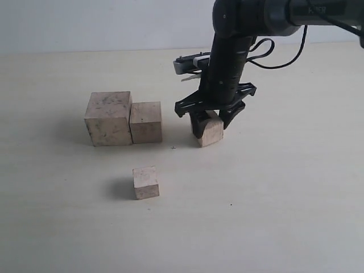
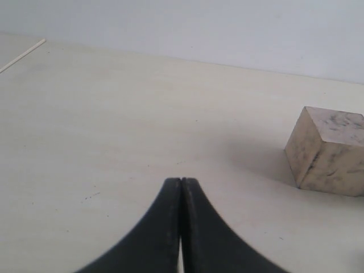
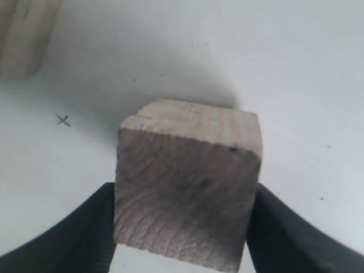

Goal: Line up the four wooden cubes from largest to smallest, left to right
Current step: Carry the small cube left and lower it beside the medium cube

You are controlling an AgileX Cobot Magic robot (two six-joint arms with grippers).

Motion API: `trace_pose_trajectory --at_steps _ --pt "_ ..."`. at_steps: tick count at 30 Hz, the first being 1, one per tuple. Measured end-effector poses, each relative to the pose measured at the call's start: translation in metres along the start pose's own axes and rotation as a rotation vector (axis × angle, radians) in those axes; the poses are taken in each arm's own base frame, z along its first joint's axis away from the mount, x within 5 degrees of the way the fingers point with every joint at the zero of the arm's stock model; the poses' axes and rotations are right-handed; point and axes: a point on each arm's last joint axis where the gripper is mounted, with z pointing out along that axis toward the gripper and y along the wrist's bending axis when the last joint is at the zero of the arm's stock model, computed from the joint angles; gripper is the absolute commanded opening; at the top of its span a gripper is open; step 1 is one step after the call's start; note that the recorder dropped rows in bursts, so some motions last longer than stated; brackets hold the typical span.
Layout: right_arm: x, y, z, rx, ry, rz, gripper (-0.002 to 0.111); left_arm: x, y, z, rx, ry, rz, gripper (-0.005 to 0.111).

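The largest wooden cube (image 1: 108, 118) stands on the table at the left, and a mid-sized cube (image 1: 146, 121) touches its right side. To their right my right gripper (image 1: 209, 116) is shut on a smaller cube (image 1: 211, 131), which sits slightly tilted at table level. In the right wrist view its fingers (image 3: 91, 233) press both sides of that cube (image 3: 190, 182). The smallest cube (image 1: 145, 182) lies alone nearer the front. My left gripper (image 2: 182, 181) is shut and empty over bare table, with one speckled cube (image 2: 327, 151) off to its side. The exterior view does not show the left gripper.
The pale table (image 1: 273, 187) runs back to a light wall. A tiny cross mark (image 3: 63, 120) sits on the surface between the held cube and the mid-sized cube (image 3: 23, 34). A thin pale line (image 2: 23, 54) crosses the table's far corner.
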Motion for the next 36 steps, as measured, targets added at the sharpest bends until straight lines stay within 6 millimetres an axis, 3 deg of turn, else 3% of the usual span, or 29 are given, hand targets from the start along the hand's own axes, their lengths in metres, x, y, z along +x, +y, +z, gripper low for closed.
trace_pose_trajectory --at_steps 5,12,18,27,32,36 --pt "-0.003 0.001 -0.010 0.002 0.009 -0.127 0.000 0.000 0.000 0.000 0.000 0.000 0.000 0.000" --pt "-0.003 0.001 -0.006 -0.003 0.019 -0.591 0.000 0.000 0.000 0.000 0.000 0.000 0.000 0.000" --pt "-0.008 0.003 -0.004 -0.016 -0.032 -0.842 0.000 0.000 0.000 0.000 0.000 0.000 0.000 0.000" --pt "-0.024 0.010 -0.006 -0.017 -0.231 -0.806 0.000 0.000 0.000 0.000 0.000 0.000 0.000 0.000" --pt "-0.022 0.009 -0.005 -0.015 -0.205 -0.811 0.000 0.000 0.000 0.000 0.000 0.000 0.000 0.000" --pt "-0.019 0.006 -0.005 0.010 -0.162 -0.925 0.000 0.000 0.000 0.000 0.000 0.000 0.000 0.000"
